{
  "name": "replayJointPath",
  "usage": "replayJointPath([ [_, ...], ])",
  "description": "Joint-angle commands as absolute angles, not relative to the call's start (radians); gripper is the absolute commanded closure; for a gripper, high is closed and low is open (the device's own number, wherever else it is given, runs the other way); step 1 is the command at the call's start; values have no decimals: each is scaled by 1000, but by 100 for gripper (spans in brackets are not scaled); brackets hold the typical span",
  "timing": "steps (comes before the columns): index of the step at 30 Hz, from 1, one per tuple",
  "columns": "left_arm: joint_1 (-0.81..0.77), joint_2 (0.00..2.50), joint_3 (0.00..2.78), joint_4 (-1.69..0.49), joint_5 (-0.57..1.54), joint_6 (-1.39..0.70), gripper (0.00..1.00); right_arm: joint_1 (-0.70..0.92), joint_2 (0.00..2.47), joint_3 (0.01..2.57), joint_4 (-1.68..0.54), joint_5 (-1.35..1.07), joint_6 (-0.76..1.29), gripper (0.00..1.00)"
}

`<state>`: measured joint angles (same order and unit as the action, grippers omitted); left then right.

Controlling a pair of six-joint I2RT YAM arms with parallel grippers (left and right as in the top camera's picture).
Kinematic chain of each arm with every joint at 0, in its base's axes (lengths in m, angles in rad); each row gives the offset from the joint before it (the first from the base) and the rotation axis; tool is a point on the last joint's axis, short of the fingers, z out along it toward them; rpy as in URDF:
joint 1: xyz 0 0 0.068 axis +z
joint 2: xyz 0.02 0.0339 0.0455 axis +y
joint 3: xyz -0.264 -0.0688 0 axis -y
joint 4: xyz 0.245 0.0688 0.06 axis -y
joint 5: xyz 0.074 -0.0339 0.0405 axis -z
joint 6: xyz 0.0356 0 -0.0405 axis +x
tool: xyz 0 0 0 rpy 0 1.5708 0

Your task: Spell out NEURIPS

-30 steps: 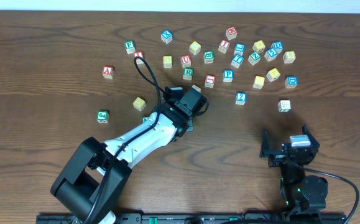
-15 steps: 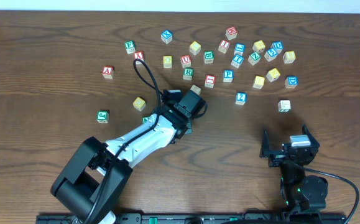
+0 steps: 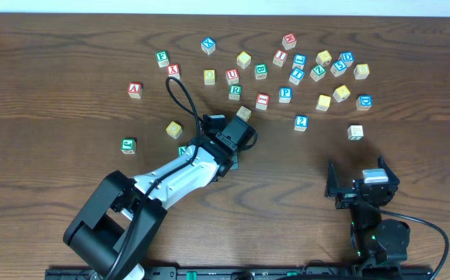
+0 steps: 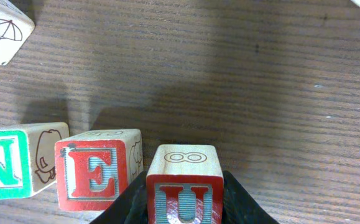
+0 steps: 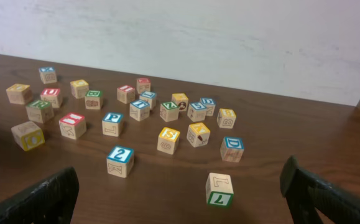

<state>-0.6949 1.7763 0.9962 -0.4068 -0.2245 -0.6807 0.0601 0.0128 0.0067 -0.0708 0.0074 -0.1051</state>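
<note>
Seen from above, the left arm (image 3: 182, 169) reaches over the middle of the table (image 3: 54, 202) and covers its own hand. Only the green N cube (image 3: 183, 150) shows, just to the left of the wrist. Ahead of the hand, well apart, lie the green R cube (image 3: 235, 91) and the blue P cube (image 3: 285, 94). The right gripper (image 3: 359, 183) rests near the front edge with its fingers spread wide.

In the left wrist view, the left gripper (image 4: 183, 208) is closed on the red U cube (image 4: 183, 163), one finger on each side. Just to the left of the hand stands the red E cube (image 4: 96, 174), and the N cube is right beside that one, further left. I cannot tell whether the U cube already sits on the table, because its base is out of frame.

The gap to the E cube is narrow. When the left finger opens, I think it may push the E cube and bend the row. If the U cube is let go above the wood, it may tip or turn.

In the right wrist view, nothing is between the spread fingers. The yellow S cube (image 5: 168, 138) lies ahead of them.
</note>
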Motion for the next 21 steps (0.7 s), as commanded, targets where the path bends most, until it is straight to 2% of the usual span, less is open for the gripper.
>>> replayJointPath([
  [1, -690, 1761, 986, -401, -248, -682, 92, 51, 10, 6, -76, 8, -91, 1],
  [15, -683, 1768, 986, -385, -244, -628, 92, 51, 10, 6, -75, 8, -91, 1],
  [21, -624, 1782, 986, -371, -164, -602, 93, 51, 10, 6, -76, 8, -91, 1],
])
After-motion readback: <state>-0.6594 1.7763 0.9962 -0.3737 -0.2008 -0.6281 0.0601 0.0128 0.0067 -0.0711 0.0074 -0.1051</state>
